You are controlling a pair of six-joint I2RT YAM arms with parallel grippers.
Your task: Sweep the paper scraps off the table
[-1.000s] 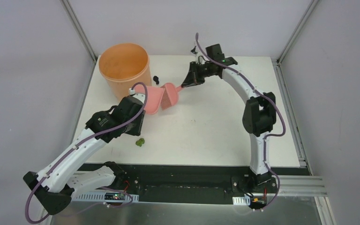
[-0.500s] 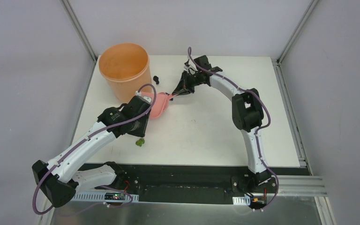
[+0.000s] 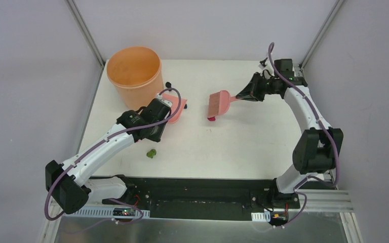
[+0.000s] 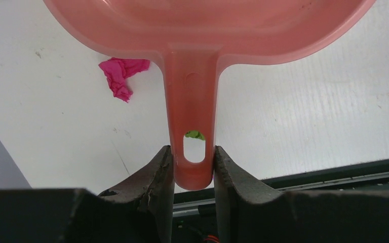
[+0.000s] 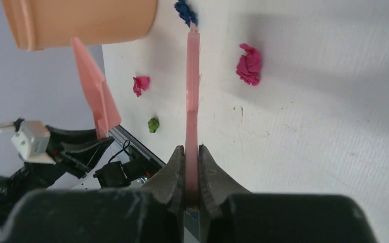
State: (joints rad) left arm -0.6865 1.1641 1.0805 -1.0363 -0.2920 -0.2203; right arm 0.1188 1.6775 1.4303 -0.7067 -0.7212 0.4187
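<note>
The left arm (image 3: 101, 147) and right arm (image 3: 307, 105) share white shells, black joints and looping purple cables (image 3: 272, 49).

Top view looks down from above and behind; both wrist views look down from well above the surface (image 3: 243, 136), sharing the green scrap (image 3: 151, 152).

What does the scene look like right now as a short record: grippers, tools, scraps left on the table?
left gripper: shut on dustpan handle
right gripper: shut on brush handle
orange bucket: upright, far left corner
scraps on table: magenta scrap near brush; second magenta scrap near dustpan; green scrap by near edge; dark blue scrap beside bucket
</note>
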